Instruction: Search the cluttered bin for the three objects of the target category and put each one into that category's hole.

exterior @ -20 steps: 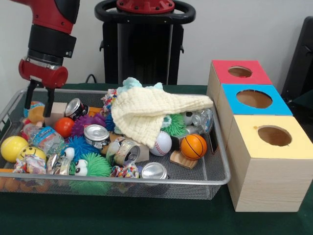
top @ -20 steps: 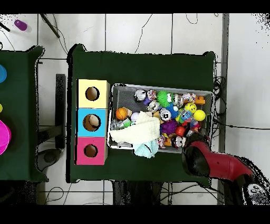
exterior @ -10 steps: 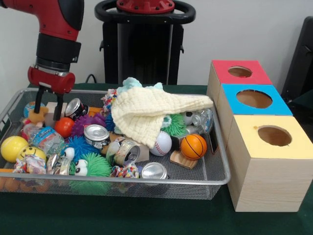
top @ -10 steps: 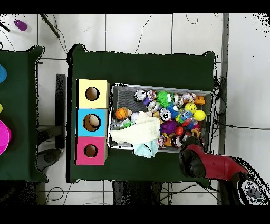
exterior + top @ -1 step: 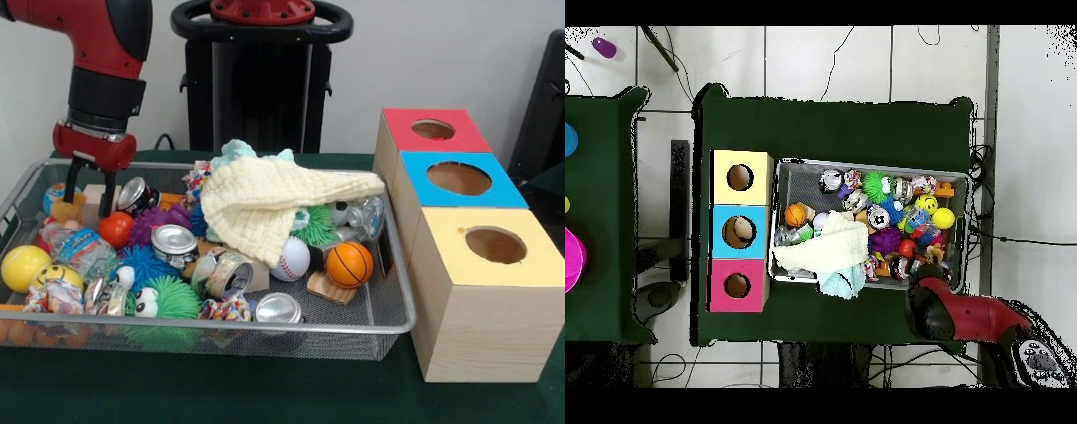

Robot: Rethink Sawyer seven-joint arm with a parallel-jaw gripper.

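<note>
Green cloth covers the table (image 5: 265, 389), and on it sits a wire mesh bin (image 5: 393, 291) crammed with toys and cans, with three wooden boxes lined up just beside its right end in the front view. Each box has a round hole in its top: the yellow box (image 5: 494, 291) is nearest the camera, the blue box (image 5: 459, 181) is in the middle, and the red box (image 5: 433, 131) is farthest back. From above, the red and black arm (image 5: 965, 315) reaches in over the bin's corner on the side away from the boxes. A pale yellow cloth (image 5: 265, 203) is draped over the middle of the pile, one corner touching the bin's rim by the boxes. The gripper (image 5: 86, 190) hangs low over the far left corner of the bin in the front view, its two fingers parted with a gap between them and nothing held; a wooden block (image 5: 99, 196) shows behind them. Just below the fingertips lies a small red ball (image 5: 116, 229). Other balls are scattered through the pile: a yellow ball (image 5: 24, 267) at the left edge, a baseball (image 5: 291, 259) and a small basketball (image 5: 350, 264) side by side under the cloth's edge. Open cans (image 5: 173, 241) lie among spiky rubber toys (image 5: 172, 300).
</note>
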